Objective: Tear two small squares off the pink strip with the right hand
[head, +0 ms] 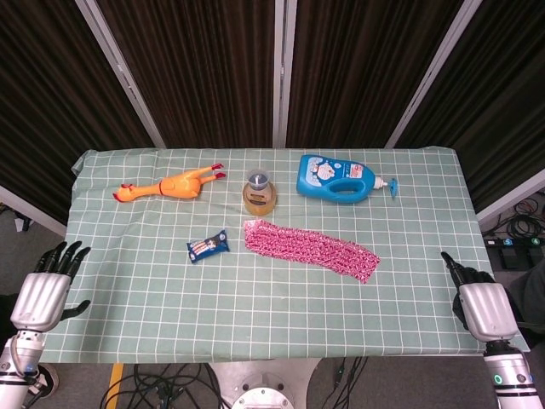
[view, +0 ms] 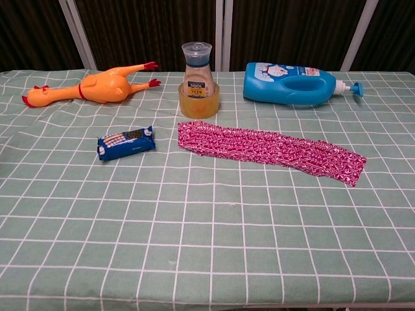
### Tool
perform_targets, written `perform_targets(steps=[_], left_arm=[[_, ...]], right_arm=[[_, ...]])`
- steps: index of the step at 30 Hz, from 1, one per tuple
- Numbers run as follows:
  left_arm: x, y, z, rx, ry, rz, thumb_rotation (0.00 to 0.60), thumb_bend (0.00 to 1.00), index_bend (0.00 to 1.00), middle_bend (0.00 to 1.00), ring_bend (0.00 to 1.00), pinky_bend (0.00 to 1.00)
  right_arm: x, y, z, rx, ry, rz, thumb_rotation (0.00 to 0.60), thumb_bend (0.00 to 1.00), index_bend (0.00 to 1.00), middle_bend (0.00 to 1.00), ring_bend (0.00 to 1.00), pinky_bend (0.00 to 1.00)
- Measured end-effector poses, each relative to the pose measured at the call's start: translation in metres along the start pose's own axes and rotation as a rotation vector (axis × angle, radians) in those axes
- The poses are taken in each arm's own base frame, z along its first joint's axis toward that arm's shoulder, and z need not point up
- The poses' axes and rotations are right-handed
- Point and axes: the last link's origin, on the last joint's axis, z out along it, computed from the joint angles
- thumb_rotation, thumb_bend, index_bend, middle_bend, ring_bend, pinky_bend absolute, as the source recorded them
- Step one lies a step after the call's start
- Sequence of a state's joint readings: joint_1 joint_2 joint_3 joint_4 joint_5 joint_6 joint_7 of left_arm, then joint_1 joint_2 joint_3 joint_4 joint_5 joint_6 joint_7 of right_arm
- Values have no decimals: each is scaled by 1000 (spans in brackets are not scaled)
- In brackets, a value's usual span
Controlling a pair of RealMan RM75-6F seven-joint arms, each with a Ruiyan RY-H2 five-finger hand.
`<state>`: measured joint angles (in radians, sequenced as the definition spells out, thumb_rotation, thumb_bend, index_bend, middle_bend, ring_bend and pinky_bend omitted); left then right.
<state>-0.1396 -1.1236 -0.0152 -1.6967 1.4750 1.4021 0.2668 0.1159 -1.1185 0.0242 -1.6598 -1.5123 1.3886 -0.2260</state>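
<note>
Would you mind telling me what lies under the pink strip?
The pink strip lies flat on the green checked tablecloth; only cloth shows around it. Whatever lies beneath is covered, though nothing bulges.

Table point(head: 128, 315) under green checked cloth; lying on it: pink strip point(head: 310, 249) at centre, flat, slanting; amber jar point(head: 260, 193) upright behind; blue detergent bottle point(head: 339, 178) on its side; rubber chicken point(head: 170, 185); small blue packet point(head: 208, 246).

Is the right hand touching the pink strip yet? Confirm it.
No: in the head view the right hand sits at the table's near right edge, well apart from the pink strip, which lies flat mid-table.
</note>
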Motion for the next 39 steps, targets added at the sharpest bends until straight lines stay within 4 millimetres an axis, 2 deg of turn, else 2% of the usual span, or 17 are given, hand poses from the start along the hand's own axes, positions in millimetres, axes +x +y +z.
perform_targets(steps=[2, 5, 7, 14, 20, 27, 39], left_arm=[[0, 0, 0, 0, 0, 1, 600, 141, 101, 48, 7, 141], [0, -1, 0, 1, -1, 2, 600, 142, 101, 48, 7, 141], [-1, -1, 0, 3, -3, 3, 600, 142, 101, 48, 7, 141], [-4, -3, 1, 13, -13, 2, 600, 141, 101, 48, 7, 141], [-5, -4, 1, 21, -10, -5, 600, 141, 101, 48, 7, 141], [-3, -10, 1, 39, -8, -22, 600, 142, 101, 48, 7, 141], [-3, -14, 2, 40, -5, -20, 600, 141, 101, 48, 7, 141]], right_arm=[[0, -1, 0, 10, -2, -7, 600, 1000, 196, 770, 722, 675], [-1, -3, 1, 21, -8, -29, 600, 1000, 190, 861, 784, 710], [-3, -5, 2, 21, -17, -41, 600, 1000, 160, 881, 799, 719], [-15, -15, 12, 22, -82, -99, 600, 1000, 88, 894, 810, 728], [-42, -43, 30, 64, -171, -140, 600, 1000, 77, 909, 817, 728], [-58, -62, 45, 66, -216, -185, 600, 1000, 75, 920, 823, 728], [-65, -75, 73, 30, -338, -172, 600, 1000, 73, 920, 823, 728]])
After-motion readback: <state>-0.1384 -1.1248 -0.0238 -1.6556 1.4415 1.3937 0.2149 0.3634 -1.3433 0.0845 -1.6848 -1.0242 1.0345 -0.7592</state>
